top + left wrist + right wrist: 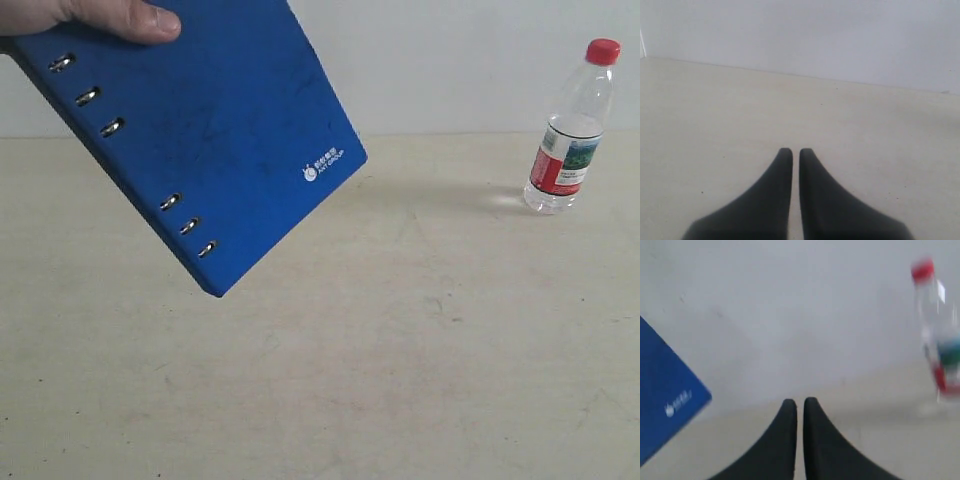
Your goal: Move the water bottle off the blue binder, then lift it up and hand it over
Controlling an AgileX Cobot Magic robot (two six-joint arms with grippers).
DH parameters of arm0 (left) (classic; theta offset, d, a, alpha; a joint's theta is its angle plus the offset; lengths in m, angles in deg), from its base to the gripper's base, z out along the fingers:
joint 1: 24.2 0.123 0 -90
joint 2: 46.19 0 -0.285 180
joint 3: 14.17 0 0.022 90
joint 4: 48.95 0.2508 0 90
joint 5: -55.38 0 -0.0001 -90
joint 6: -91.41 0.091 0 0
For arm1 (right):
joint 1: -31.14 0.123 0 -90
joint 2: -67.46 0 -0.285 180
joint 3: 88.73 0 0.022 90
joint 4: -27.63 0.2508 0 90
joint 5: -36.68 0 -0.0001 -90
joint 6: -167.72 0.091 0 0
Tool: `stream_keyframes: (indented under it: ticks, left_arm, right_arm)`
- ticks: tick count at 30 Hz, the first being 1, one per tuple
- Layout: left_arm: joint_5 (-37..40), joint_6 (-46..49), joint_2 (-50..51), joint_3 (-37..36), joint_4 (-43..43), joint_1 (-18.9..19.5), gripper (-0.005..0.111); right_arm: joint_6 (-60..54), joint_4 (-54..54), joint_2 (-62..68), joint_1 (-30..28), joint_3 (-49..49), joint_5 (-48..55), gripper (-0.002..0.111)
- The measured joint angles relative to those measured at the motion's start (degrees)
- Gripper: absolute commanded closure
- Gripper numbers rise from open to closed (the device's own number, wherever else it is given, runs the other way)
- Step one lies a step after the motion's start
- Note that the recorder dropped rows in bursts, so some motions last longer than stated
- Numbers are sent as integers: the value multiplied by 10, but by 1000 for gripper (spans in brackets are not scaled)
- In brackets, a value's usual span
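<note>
A human hand holds the blue binder tilted in the air at the upper left of the exterior view; its corner with the white logo also shows in the right wrist view as the blue binder. The water bottle stands upright on the table at the far right, apart from the binder, and appears blurred in the right wrist view as the water bottle. My left gripper is shut over bare table with nothing in it. My right gripper is shut and empty too. Neither gripper shows in the exterior view.
The beige table spreads below the binder and in front of the bottle. A pale wall stands behind the table's far edge.
</note>
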Motion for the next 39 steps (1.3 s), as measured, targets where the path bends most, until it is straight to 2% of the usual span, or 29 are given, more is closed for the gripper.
stream_keyframes:
  ticks: [3,5,8,10,13,17,27,31,34,37,39]
  left_arm:
    - [0,0,-1,0,0,0,102]
    - [0,0,-4,-1,0,0,102]
    - [-1,0,-5,-3,0,0,102]
    - [-1,0,-5,-3,0,0,102]
    - [-1,0,-5,-3,0,0,102]
    - [-1,0,-5,-3,0,0,102]
    - [-1,0,-5,-3,0,0,102]
    - [-1,0,-5,-3,0,0,102]
    - [-1,0,-5,-3,0,0,102]
    - [-1,0,-5,-3,0,0,102]
    - [-1,0,-5,-3,0,0,102]
  right_arm:
    - [-118,-11,-27,-67,0,-91,108]
    - [-152,-12,-29,-111,0,-107,108]
    - [-176,-15,-30,-165,0,-68,108]
    - [-187,-19,-30,-183,0,17,108]
    - [-189,-22,-32,-181,-1,194,108]
    - [-189,-40,-32,-159,-1,259,108]
    - [-190,-19,-32,-134,-1,268,108]
    - [-216,-16,-32,-134,-1,192,108]
    - [-307,41,-32,-134,-1,124,108]
    - [-466,191,-32,-134,-1,128,108]
    - [-520,230,-32,-134,-1,148,108]
